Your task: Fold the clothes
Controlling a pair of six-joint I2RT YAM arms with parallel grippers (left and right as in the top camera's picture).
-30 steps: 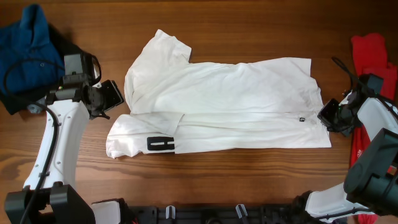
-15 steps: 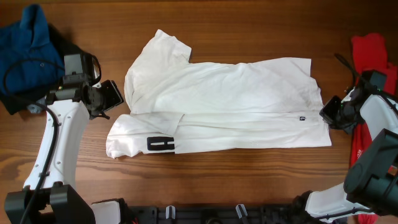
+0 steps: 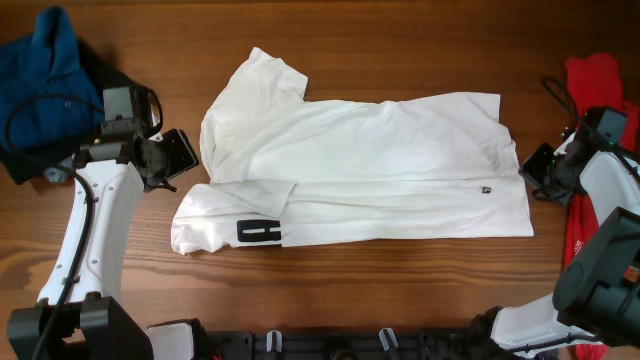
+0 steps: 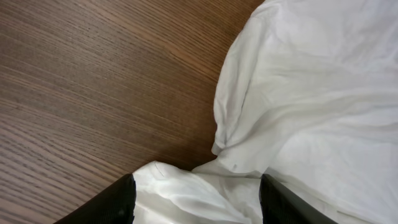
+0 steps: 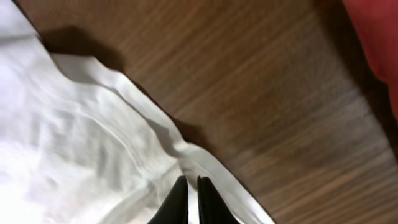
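A wooden table point(image 3: 400, 60) is carrying the T-shirt point(image 3: 380, 170), lying flat at centre. Overhead alone is showing a polo point(image 3: 40, 70) at 10 o'clock. Wrist views are revealing the pincers: left gripper point(image 4: 199, 202) gaping wide over white cloth, right gripper point(image 5: 191, 199) nearly closed by the hem.

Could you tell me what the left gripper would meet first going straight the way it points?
Most likely the white T-shirt: the open left gripper points at its sleeve edge, fabric showing between its fingers. Height above the cloth is unclear.
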